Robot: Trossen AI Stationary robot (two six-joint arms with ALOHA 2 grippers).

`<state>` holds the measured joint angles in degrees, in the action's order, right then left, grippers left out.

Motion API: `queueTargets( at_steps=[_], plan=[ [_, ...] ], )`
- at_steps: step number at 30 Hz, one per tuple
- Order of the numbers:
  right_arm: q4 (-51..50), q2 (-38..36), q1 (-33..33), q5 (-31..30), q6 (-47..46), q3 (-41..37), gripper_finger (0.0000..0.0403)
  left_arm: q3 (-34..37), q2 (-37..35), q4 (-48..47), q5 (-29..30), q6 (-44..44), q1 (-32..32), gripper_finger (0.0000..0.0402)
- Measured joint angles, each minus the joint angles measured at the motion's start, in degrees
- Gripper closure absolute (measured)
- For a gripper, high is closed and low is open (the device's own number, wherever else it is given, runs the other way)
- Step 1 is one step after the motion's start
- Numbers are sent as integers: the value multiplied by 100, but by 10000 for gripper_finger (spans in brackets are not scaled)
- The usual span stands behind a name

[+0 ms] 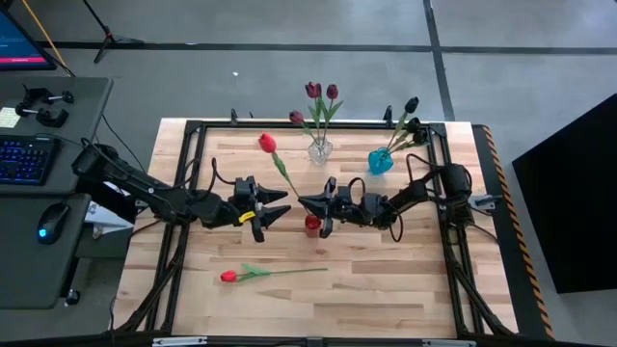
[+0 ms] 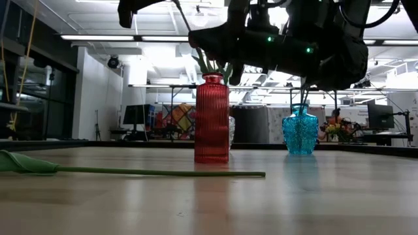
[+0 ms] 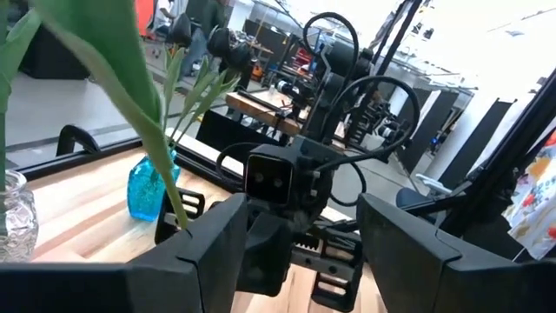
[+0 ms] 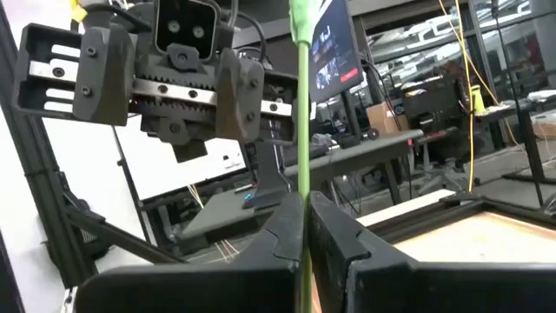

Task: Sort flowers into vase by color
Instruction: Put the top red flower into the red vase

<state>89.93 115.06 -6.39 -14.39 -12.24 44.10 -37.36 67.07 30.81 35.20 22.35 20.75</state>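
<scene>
My right gripper [image 1: 308,203] is shut on a red tulip [image 1: 267,143], just above the red vase [image 1: 312,226]. The stem slants up toward the far left. My left gripper [image 1: 284,204] faces it, open and touching nothing; in the left wrist view the stem [image 3: 170,198] passes outside its fingers. Another red tulip [image 1: 228,276] lies flat on the table near the front, its stem [image 2: 157,172] pointing right. Maroon tulips stand in a clear vase [image 1: 320,150], and near-black ones in a blue vase [image 1: 380,162]. My right gripper pinches the red tulip's green stem [image 4: 301,196] between its two shut fingers, low on the stem and far from the head. The fingers lie across the stem, coming level from the table's right. The tulip is lifted off the table, head uppermost. The stem's lower end shows below the fingers.
The clear vase and blue vase [image 2: 300,130] stand near the far edge, behind the red vase [image 2: 211,117]. A dark frame rail [image 1: 289,123] borders the wooden table. Bare wood lies at the front right [image 1: 405,289]. A desk with a keyboard and mouse stands to the left.
</scene>
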Motion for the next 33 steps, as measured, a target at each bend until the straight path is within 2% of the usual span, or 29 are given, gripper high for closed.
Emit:
queueTargets(
  at_steps=[15, 25, 33],
  plan=[
    [-68, -10, -246, -12, 331, -58, 403, 0, 0, -11, -2, -58, 0, 195],
    [11, -142, -380, -903, 170, -737, 403, 2, 0, -21, -8, -107, 0, 195],
    [-17, -300, -380, -890, 161, -979, 402, 2, 0, -114, -4, -109, 0, 195]
  ],
)
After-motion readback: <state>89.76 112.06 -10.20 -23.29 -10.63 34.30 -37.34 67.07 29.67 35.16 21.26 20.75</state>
